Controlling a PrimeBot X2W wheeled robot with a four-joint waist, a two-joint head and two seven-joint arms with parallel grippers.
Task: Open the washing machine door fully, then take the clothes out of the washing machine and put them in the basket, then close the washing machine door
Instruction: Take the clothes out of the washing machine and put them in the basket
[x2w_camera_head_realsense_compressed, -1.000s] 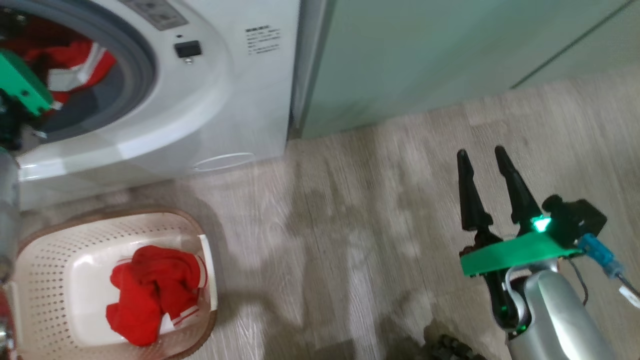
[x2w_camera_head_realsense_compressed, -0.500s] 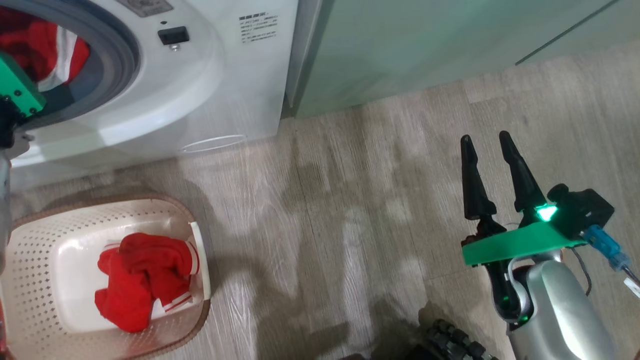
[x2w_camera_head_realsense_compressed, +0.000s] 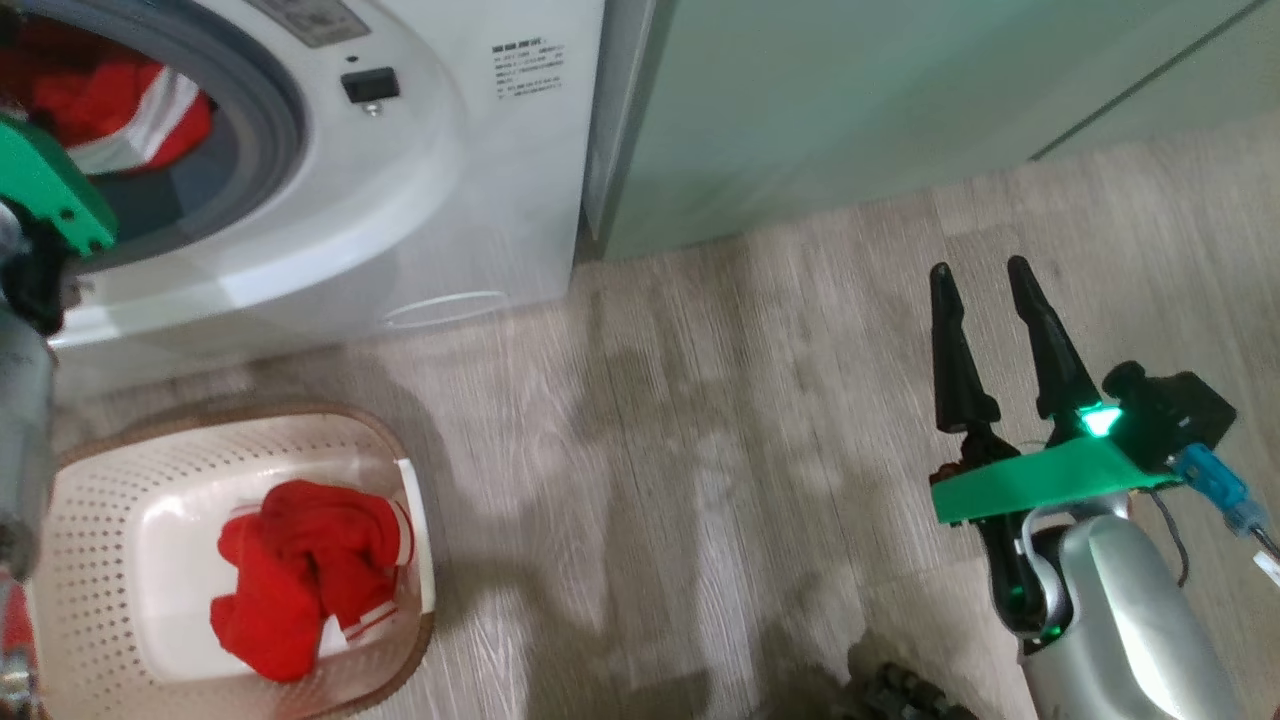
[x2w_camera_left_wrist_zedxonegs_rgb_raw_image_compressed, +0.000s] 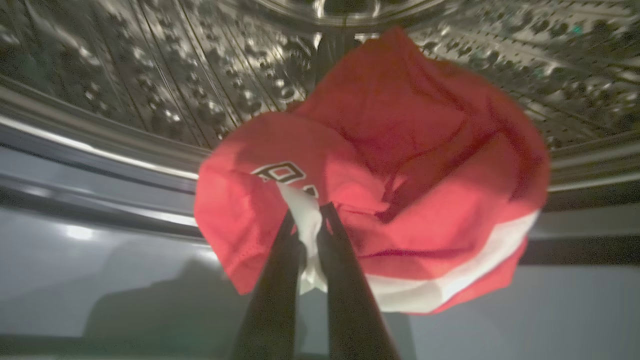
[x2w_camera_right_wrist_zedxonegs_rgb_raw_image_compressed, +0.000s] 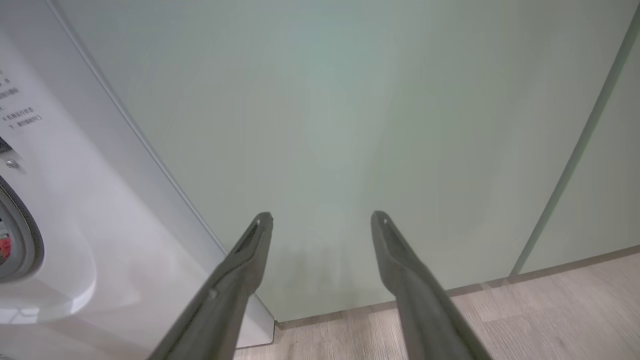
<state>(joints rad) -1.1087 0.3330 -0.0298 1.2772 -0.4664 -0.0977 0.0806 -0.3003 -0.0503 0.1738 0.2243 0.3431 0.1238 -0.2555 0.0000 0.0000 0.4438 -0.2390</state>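
In the left wrist view my left gripper (x2w_camera_left_wrist_zedxonegs_rgb_raw_image_compressed: 306, 210) is shut on a white fold of a red garment (x2w_camera_left_wrist_zedxonegs_rgb_raw_image_compressed: 410, 150), one of the clothes, at the steel drum's mouth. From the head, the white washing machine (x2w_camera_head_realsense_compressed: 400, 200) stands open at top left. Red clothes (x2w_camera_head_realsense_compressed: 110, 100) show inside, behind my left arm's green wrist plate (x2w_camera_head_realsense_compressed: 50, 190). The cream basket (x2w_camera_head_realsense_compressed: 90, 500) sits on the floor below the opening and holds another red garment (x2w_camera_head_realsense_compressed: 300, 570). My right gripper (x2w_camera_head_realsense_compressed: 985, 275) hovers open over the floor at the right, with nothing between its fingers (x2w_camera_right_wrist_zedxonegs_rgb_raw_image_compressed: 250, 260). The washing machine door is out of view.
Pale-green cabinets (x2w_camera_head_realsense_compressed: 850, 100) stand right of the machine and face my right gripper (x2w_camera_right_wrist_zedxonegs_rgb_raw_image_compressed: 322, 220). Wood-look floor (x2w_camera_head_realsense_compressed: 700, 450) stretches between the basket and my right arm. A dark tyre (x2w_camera_head_realsense_compressed: 900, 695) of my base shows at the bottom edge.
My left gripper has gone from open to shut on the red garment in the drum. The head camera has shifted a little. The right arm has kept still.
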